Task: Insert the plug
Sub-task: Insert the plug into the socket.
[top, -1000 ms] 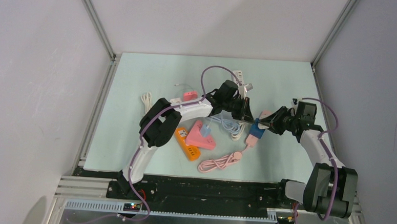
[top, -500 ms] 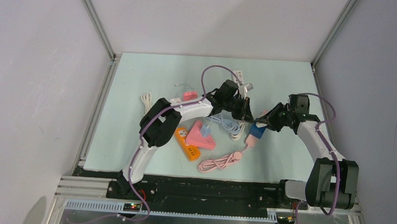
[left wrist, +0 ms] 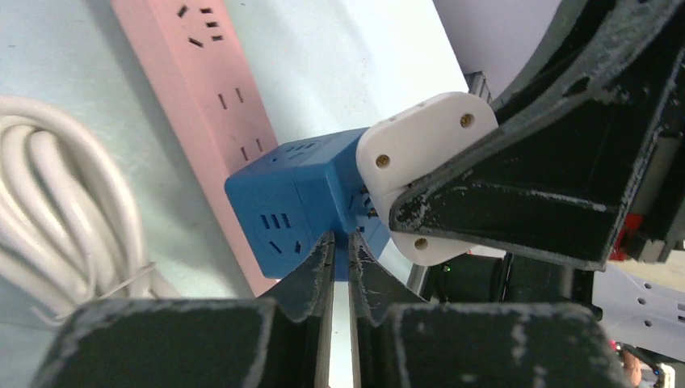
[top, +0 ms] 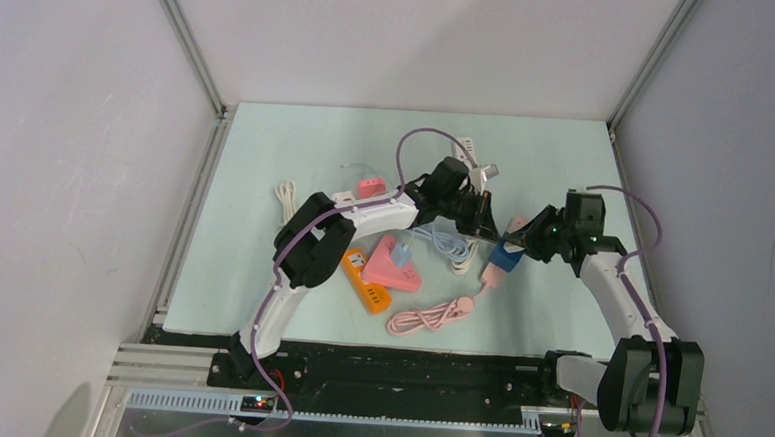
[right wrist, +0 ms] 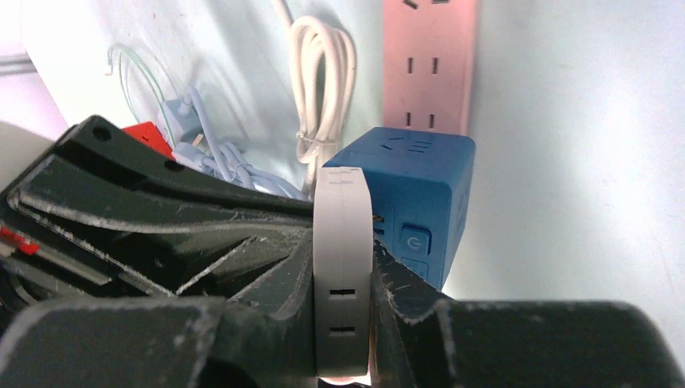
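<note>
Right gripper [top: 519, 236] edged left, clamping white plug [right wrist: 342, 267]; prongs point sideways into blue cube socket [left wrist: 299, 206] face. Left gripper [left wrist: 340, 252] fingers nearly together at cube edge, grip unclear.

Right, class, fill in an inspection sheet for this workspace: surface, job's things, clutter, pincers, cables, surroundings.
surface: pale green mat, no spills seen.
job's things: white plug set against a face of the blue cube socket; a sliver of prong shows between them.
clutter: pink power strip below the cube; orange power strip; pink triangular piece.
pincers: left pincer shut on the cube's edge; right pincer shut on the plug.
cables: white coil, pale blue cable, pink coil, all loose on the mat.
surroundings: grey walls, aluminium frame posts.
</note>
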You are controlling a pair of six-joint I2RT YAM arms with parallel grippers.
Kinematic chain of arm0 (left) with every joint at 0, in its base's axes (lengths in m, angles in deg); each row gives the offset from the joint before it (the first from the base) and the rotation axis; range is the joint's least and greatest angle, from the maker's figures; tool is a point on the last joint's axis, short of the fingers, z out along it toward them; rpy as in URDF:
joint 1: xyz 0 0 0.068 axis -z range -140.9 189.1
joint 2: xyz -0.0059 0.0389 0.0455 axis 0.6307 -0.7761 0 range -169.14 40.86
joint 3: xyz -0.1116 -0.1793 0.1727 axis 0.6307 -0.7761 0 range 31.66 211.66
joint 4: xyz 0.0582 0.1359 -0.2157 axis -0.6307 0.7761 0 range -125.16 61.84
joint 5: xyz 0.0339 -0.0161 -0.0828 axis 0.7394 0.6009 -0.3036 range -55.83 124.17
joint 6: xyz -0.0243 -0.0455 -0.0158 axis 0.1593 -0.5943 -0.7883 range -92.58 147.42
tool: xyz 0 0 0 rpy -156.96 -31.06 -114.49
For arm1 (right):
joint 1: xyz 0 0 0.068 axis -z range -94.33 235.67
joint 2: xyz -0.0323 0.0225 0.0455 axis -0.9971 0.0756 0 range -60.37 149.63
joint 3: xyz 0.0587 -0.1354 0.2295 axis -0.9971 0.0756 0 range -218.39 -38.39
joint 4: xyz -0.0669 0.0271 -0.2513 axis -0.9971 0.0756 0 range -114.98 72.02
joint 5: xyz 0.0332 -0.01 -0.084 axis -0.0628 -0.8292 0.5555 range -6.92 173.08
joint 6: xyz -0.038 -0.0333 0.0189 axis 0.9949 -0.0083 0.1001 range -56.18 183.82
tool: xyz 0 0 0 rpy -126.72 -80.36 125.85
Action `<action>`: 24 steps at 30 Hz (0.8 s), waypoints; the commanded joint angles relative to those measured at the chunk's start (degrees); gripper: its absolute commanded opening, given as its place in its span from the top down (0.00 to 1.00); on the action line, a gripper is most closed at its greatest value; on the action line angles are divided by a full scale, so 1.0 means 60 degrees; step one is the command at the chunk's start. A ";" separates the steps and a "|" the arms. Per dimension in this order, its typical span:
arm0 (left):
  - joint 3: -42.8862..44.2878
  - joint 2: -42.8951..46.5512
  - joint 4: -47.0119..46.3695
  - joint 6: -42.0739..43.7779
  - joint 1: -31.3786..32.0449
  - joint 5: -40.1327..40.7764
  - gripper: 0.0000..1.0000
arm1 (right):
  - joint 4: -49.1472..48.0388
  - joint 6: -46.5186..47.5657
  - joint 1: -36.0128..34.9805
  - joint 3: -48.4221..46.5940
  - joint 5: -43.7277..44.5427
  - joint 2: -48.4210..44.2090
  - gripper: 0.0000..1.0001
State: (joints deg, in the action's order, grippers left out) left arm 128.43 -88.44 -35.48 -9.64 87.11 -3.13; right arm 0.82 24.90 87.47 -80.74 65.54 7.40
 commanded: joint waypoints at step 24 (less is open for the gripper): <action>0.0316 -0.0554 0.0899 0.0701 0.0217 -0.0245 0.57 | 0.1499 0.1144 0.0857 0.0674 -0.1900 0.1095 1.00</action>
State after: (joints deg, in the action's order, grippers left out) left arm 128.85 -88.94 -33.73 -7.47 87.83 -3.35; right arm -0.36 27.09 92.93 -79.61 54.88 8.25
